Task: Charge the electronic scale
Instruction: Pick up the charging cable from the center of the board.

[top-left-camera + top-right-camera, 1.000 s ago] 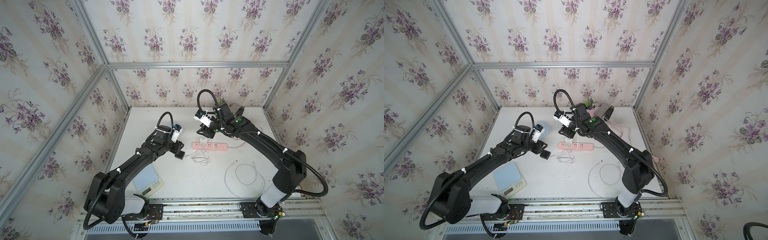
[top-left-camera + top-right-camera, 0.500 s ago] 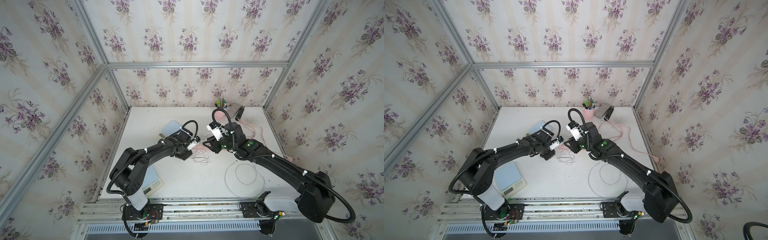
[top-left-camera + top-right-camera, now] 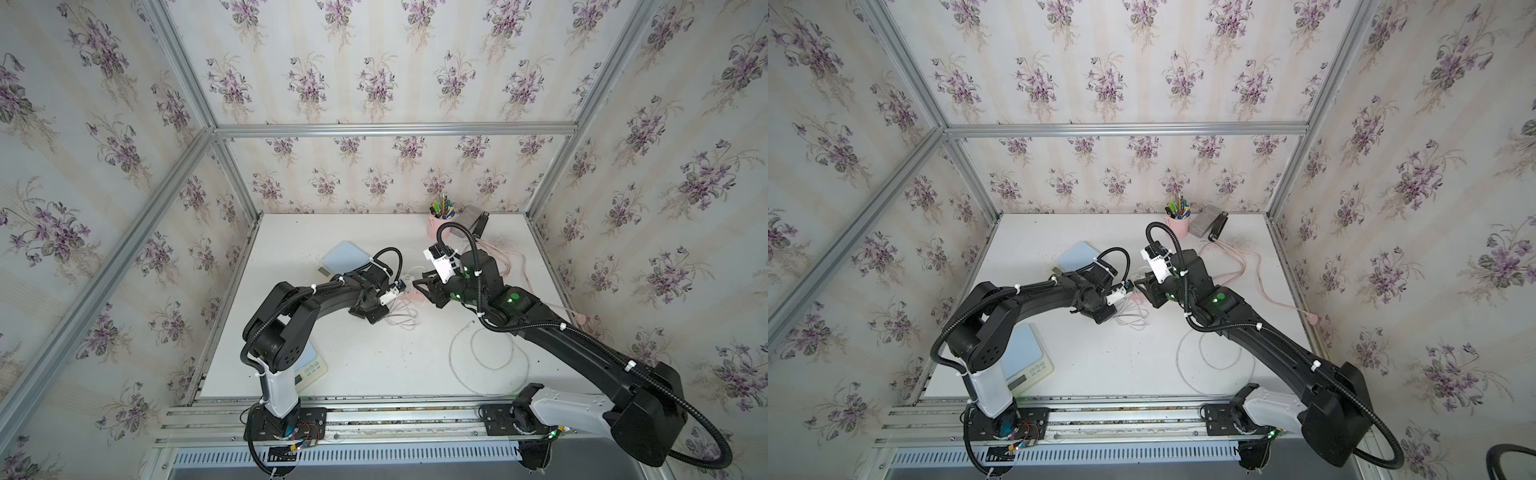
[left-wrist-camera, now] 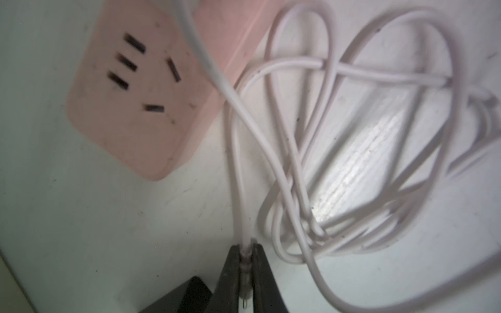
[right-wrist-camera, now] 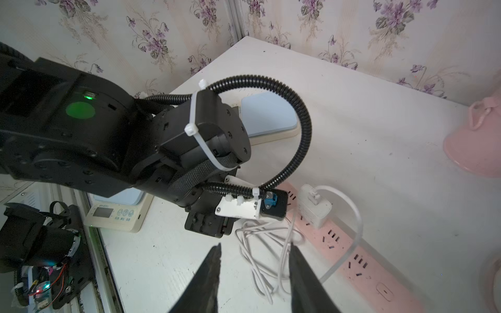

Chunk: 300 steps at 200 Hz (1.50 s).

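Your left gripper (image 4: 246, 250) pinches a thin, glossy white cable (image 4: 240, 206) just beside the matte pink strip (image 4: 130, 108); the cable's tip blurs between the jaws. Your right gripper (image 5: 256, 246) hangs half-open above the tangled coil. The blue-topped front scale (image 3: 1034, 365) sits half hidden by the left arm's base, and the rear scale (image 3: 345, 254) lies behind the left wrist.

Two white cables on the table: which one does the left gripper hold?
The bundled cable beside the pink power strip, pinched by the left gripper; the big loose loop lies untouched.
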Each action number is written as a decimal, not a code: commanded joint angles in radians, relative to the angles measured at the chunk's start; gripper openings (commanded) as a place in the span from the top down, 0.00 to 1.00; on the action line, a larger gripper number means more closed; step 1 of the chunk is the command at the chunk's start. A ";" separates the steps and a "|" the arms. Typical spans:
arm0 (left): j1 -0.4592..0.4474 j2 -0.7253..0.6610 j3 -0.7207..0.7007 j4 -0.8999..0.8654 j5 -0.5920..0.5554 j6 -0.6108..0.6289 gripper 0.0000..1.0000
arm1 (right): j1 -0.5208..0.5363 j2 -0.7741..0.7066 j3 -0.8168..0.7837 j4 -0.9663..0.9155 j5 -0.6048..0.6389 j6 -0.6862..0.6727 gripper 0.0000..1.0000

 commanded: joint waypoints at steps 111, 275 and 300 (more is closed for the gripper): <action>0.003 -0.498 -0.075 -0.312 0.485 -0.130 1.00 | 0.133 -0.072 -0.102 0.150 -0.149 -0.500 0.39; 0.052 -0.549 0.020 -0.485 0.707 -0.137 1.00 | 0.320 0.132 -0.027 0.026 -0.024 -0.927 0.60; 0.053 -0.547 0.026 -0.486 0.692 -0.155 0.98 | 0.351 0.151 -0.008 0.058 -0.011 -0.864 1.00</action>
